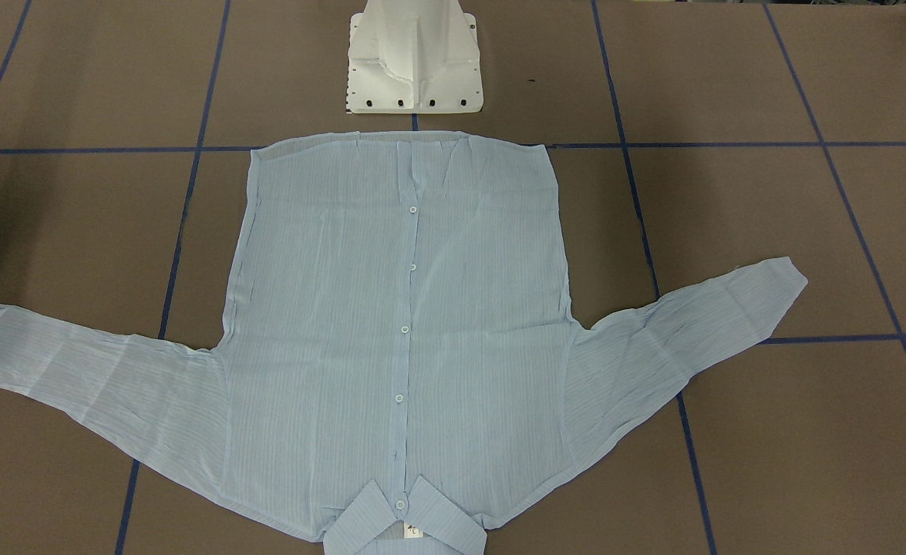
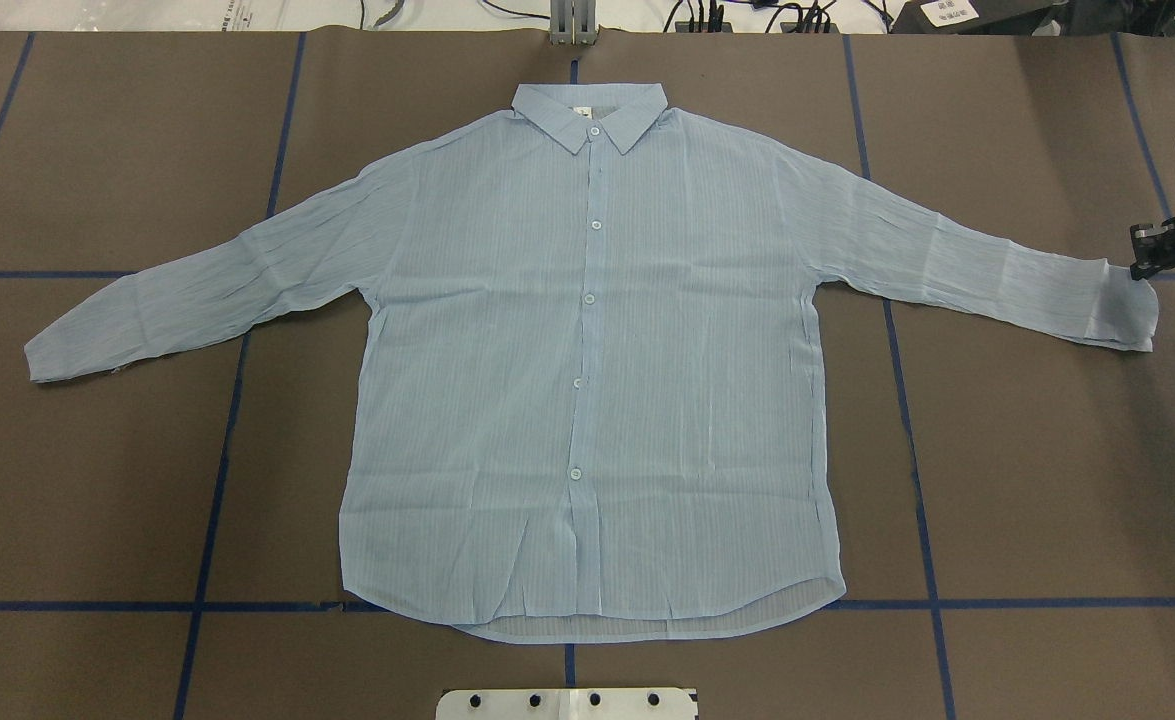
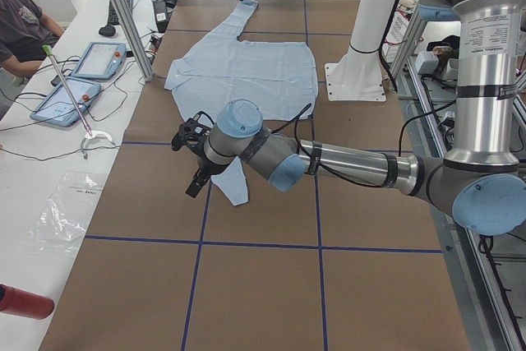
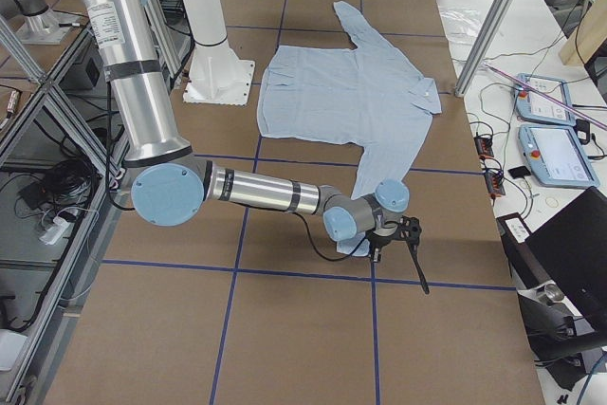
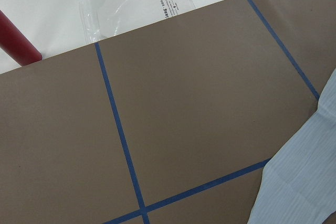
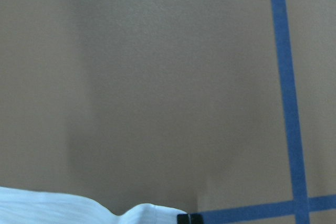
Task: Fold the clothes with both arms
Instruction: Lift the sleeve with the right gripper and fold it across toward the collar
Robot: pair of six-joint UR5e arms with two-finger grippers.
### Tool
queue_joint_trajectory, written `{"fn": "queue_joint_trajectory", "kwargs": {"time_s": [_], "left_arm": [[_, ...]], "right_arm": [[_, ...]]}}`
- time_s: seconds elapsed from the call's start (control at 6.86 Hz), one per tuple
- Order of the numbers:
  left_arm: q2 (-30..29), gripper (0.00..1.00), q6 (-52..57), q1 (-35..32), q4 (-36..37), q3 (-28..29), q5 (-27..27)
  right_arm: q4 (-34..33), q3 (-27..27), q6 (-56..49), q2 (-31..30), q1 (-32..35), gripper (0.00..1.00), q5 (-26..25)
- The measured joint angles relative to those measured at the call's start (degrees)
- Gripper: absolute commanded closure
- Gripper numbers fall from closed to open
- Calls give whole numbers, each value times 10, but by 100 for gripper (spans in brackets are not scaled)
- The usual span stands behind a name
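I saw my left arm (image 3: 353, 162) and right arm (image 4: 256, 189) as silver-grey tubes with light-blue joint caps, black bands and small printed lettering. A black cable (image 3: 297, 121) ran along each forearm. The white pedestal (image 1: 414, 69) had dark bolt holes.

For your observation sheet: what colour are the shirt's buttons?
White buttons on the shirt, clearest in the overhead view.

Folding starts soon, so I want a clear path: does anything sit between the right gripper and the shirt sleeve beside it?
Nothing visible does. The right gripper is right at the cuff of the shirt in the overhead view, with the light-blue fabric right against it.
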Motion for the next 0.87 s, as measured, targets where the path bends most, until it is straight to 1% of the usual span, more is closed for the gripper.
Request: {"fn": "queue_joint_trajectory", "kwargs": {"time_s": [0.29,0.44,0.58,0.87], "left_arm": [[0,0,0,0,0,-7,0],[1,0,0,0,1,-10,0],[1,0,0,0,1,-11,-1],[2,0,0,0,2,-12,-3]], "right_arm": [[-2,35,13,4,9,100,59],[-1,55,39,7,8,100,84],[0,72,86,18,-1,100,106],[3,97,235,72,-44,100,126]]}}
